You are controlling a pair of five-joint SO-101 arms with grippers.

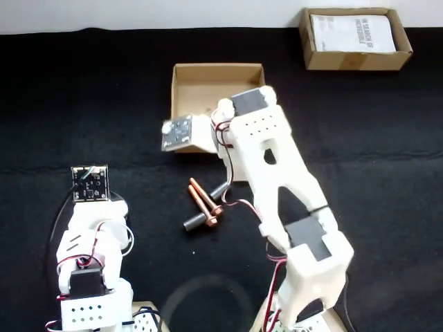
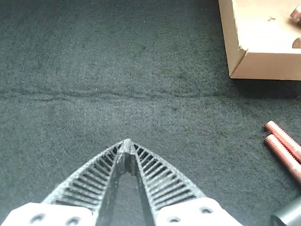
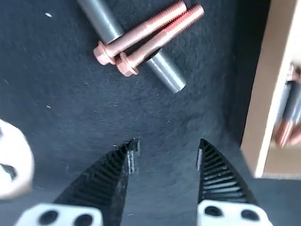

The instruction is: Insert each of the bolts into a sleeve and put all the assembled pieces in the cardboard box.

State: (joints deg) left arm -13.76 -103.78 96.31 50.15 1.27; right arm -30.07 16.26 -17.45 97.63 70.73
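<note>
black cloth (image 2: 94, 56) covers the whole desk (image 1: 374, 173), with a long crease (image 2: 70, 95) running across it. closest to me the left arm (image 1: 90, 242) sits folded near its base. the left jaws, seen from its wrist, are pressed together tip to tip over bare cloth, pinching nothing. a little further out, between the two arms, two copper bolts (image 1: 201, 200) lie side by side and touching, heads toward me. they lie across a grey sleeve (image 1: 195, 222) that sticks out on either side of them. from here i can't tell if that is one tube or two laid end to end. the right arm (image 1: 277, 180) stretches out past them, and its wrist stands in the way of the near edge of the cardboard box (image 1: 218, 67). the right jaws are about half open with nothing between them. they hang over the cloth just beside an outer wall of the box, with the bolts near by. inside the box a copper and grey piece (image 3: 288, 115) lies against that wall, blurred and cut off, so i can't make out how many there are. well beyond, at the far right corner, a second cardboard box (image 1: 356, 61) holds a white printed sheet (image 1: 353, 31).
</note>
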